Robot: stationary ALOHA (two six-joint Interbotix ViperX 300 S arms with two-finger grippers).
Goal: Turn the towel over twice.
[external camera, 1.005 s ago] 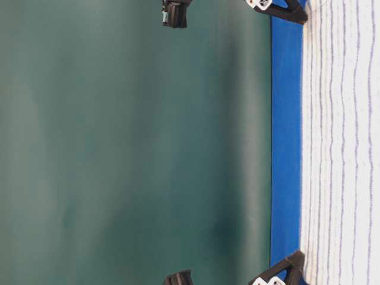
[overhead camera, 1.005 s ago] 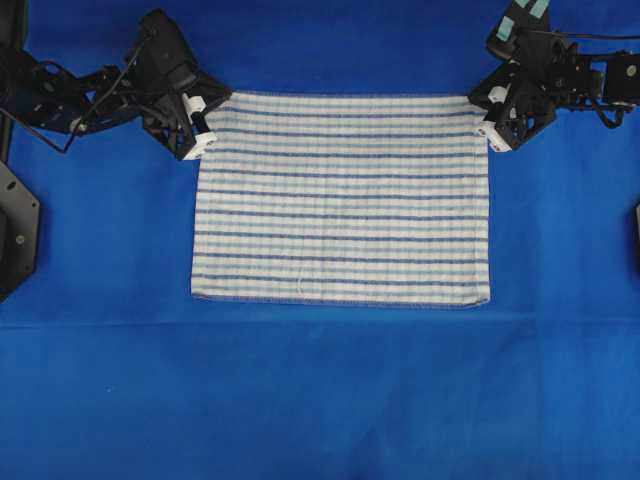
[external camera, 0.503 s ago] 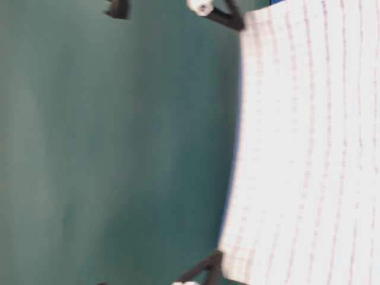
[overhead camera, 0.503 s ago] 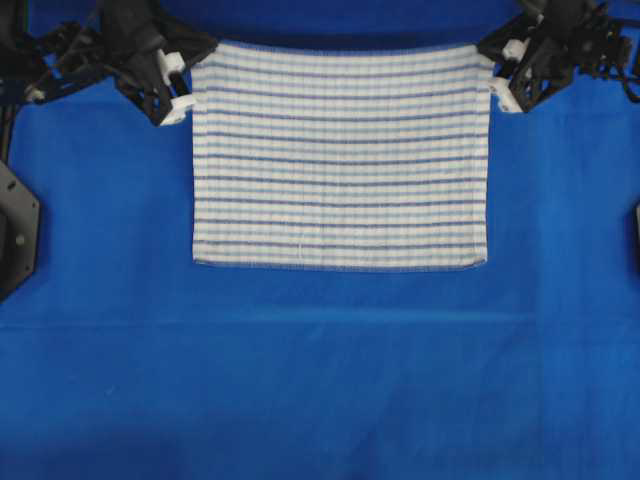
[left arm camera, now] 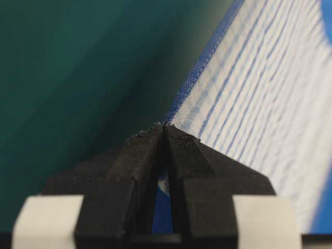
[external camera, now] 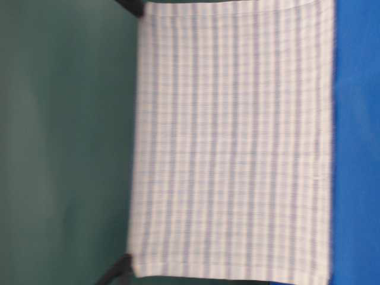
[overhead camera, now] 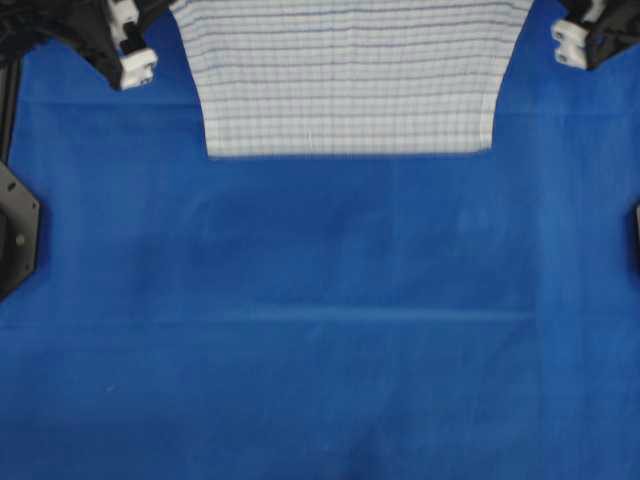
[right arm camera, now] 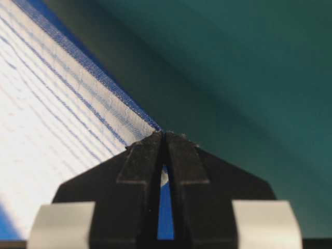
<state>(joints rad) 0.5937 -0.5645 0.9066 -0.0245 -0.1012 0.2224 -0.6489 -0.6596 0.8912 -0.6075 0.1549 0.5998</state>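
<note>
The towel (overhead camera: 350, 80), white with thin blue stripes, hangs as a stretched sheet at the far side of the table. In the table-level view the towel (external camera: 231, 142) hangs upright with its lower hem close to the blue cover; I cannot tell whether it touches. My left gripper (overhead camera: 138, 35) is shut on the towel's upper left corner, and the left wrist view shows the gripper (left arm camera: 165, 127) pinching the hem. My right gripper (overhead camera: 575, 30) is shut on the upper right corner, and the right wrist view shows the gripper (right arm camera: 165, 134) clamped on the hem.
The blue table covering (overhead camera: 320, 330) spreads out in front of the hanging cloth. Black arm bases sit at the left edge (overhead camera: 15, 235) and the right edge (overhead camera: 636, 235). A green wall (external camera: 65, 142) stands behind the table.
Both grippers have risen almost straight up with the towel's far corners. The towel went from lying flat to hanging upright, its near edge dragged toward the far side.
</note>
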